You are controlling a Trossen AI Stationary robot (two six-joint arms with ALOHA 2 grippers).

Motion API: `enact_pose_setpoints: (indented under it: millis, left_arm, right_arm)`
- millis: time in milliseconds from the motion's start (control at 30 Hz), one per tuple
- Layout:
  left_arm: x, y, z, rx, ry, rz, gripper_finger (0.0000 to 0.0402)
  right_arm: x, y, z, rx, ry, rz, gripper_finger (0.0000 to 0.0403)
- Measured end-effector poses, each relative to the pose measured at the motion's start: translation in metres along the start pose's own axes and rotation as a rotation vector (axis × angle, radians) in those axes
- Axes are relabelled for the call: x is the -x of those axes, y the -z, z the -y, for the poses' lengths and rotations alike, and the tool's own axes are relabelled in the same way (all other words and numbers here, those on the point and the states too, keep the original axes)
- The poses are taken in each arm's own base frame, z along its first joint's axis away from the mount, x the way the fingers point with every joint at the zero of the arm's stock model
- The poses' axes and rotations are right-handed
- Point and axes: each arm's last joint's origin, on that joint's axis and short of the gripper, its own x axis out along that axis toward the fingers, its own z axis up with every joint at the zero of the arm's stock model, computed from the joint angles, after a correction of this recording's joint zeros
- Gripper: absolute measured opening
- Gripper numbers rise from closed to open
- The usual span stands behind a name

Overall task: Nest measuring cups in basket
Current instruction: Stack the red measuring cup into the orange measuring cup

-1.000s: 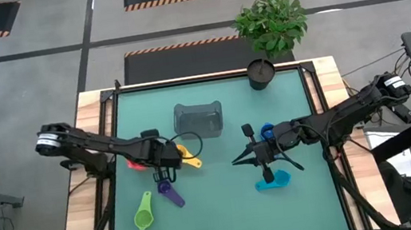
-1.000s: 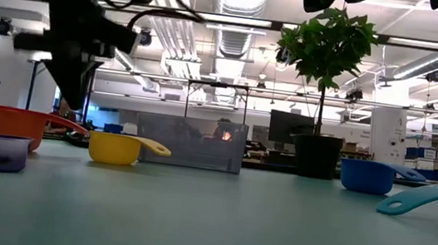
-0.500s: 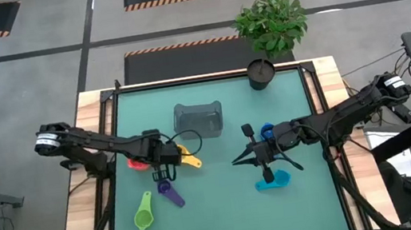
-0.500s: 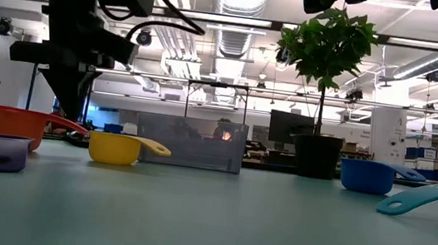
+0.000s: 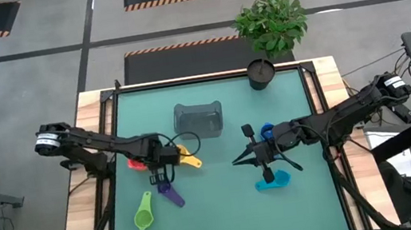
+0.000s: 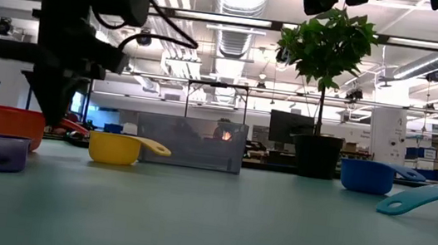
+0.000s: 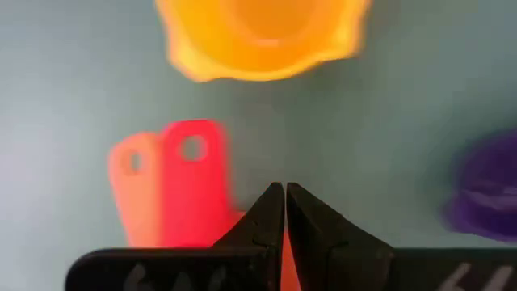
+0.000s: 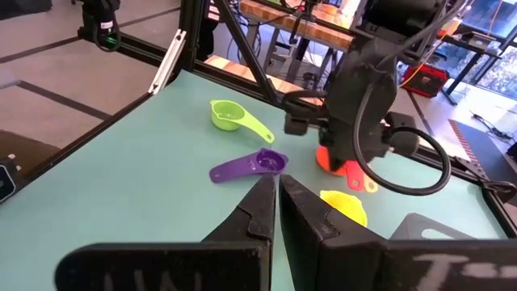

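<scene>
Left gripper [image 7: 284,187] fingers clenched, empty, tips over red cup [image 7: 194,190] handle, orange cup [image 7: 133,194] handle just beside. Yellow cup [image 7: 262,36] ahead of tips, purple cup [image 7: 489,194] off to one side. Right gripper [image 8: 273,184] fingers clenched, empty, above bench [image 5: 228,217]. Basket [image 5: 198,119] beyond yellow cup.

Green-topped table [image 5: 228,217] with pale wooden side rails, carrying a grey translucent plastic basket [image 5: 198,119], a black round plant pot [image 5: 261,74], and scattered plastic measuring cups: green [image 5: 144,215], purple [image 5: 170,192], yellow [image 5: 188,157], red and orange [image 5: 136,163] stacked, blue [image 5: 267,132], cyan [image 5: 273,179].
</scene>
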Motion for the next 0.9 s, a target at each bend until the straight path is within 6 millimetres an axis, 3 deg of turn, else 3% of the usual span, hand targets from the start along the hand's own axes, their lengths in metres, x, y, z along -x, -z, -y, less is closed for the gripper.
enact_pose_setpoints:
  millis: [333,900]
  left_arm:
    - [-0.0002,-0.0012,-0.0052,0.037,-0.141,0.038,0.0]
    - [0.001,0.0023,-0.0084,0.09,-0.182,0.015,0.0]
  right_arm:
    - [0.0,0.0,0.0,0.003,0.0,0.0,0.0009]
    - [0.0,0.0003,0.0,0.002,-0.001,-0.003,0.0009]
